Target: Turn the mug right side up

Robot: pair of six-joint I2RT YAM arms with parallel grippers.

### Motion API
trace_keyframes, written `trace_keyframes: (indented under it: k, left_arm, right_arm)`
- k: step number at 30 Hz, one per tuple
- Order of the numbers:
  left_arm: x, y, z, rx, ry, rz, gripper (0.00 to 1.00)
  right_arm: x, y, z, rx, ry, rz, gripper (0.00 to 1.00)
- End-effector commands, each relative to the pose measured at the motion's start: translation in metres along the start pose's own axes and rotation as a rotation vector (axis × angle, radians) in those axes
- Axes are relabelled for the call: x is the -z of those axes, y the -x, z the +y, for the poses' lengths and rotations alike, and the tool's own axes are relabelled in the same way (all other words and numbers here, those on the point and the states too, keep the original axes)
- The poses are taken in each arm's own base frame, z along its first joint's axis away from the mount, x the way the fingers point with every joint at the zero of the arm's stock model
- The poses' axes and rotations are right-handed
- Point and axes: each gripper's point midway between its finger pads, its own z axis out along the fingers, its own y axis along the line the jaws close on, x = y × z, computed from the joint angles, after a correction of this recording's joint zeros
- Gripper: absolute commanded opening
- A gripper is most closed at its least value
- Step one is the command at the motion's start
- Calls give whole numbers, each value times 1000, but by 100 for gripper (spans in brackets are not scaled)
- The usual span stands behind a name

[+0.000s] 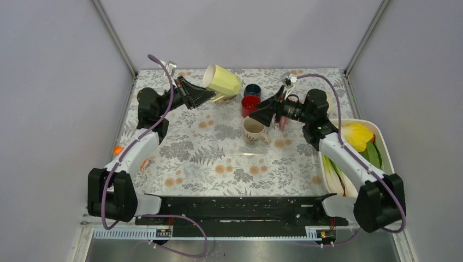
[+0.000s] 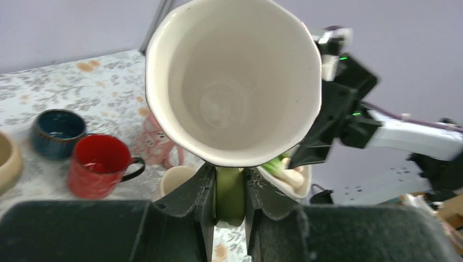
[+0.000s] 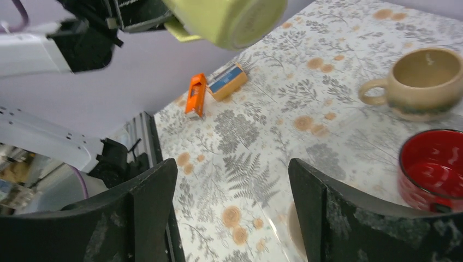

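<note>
The step in hand looks like the turn itself. The left gripper (image 1: 210, 96) is clamped on the handle (image 2: 229, 194) of the mug (image 1: 223, 82) and holds it in the air above the far part of the table (image 1: 218, 158), clear of the cloth. The mug lies roughly on its side. Its mouth faces back along the left arm, so the left wrist view looks straight into the pale inside, and the right wrist view shows its base. It is neither upside down nor upright, so I judge the task about halfway done. The right gripper (image 1: 261, 114) is spread wide with nothing between its fingers. It hovers near the red mug (image 1: 250, 103), the blue cup (image 1: 252, 89) and the beige mug (image 1: 253, 130), all of which stand mouth up. The next move probably calls for tipping the left gripper to point down until the mouth faces up. The mug should then go down onto a bare patch of table, away from the red mug and blue cup close by, and the grip should let go only once the base sits flat. The hold is on the handle alone, so the mug may swing during the tipping.
</note>
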Motion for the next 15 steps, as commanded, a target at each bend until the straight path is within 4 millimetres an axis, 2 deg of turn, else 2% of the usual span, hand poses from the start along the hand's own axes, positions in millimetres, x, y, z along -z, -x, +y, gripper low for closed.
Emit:
trace_keyframes:
  k: [1,5,9,15]
  left_arm:
    - [4,8,26,-273,159,107,0]
    - [14,-4,65,-351,295,172,0]
    - [18,-21,98,-357,366,243,0]
    - [12,-48,136,-424,417,337,0]
  right_arm:
    - [39,7,7,254,-106,78,87]
    - [70,5,0,424,-263,110,96]
    - [94,11,-7,525,-395,80,100]
    - [105,14,-8,589,-447,30,99]
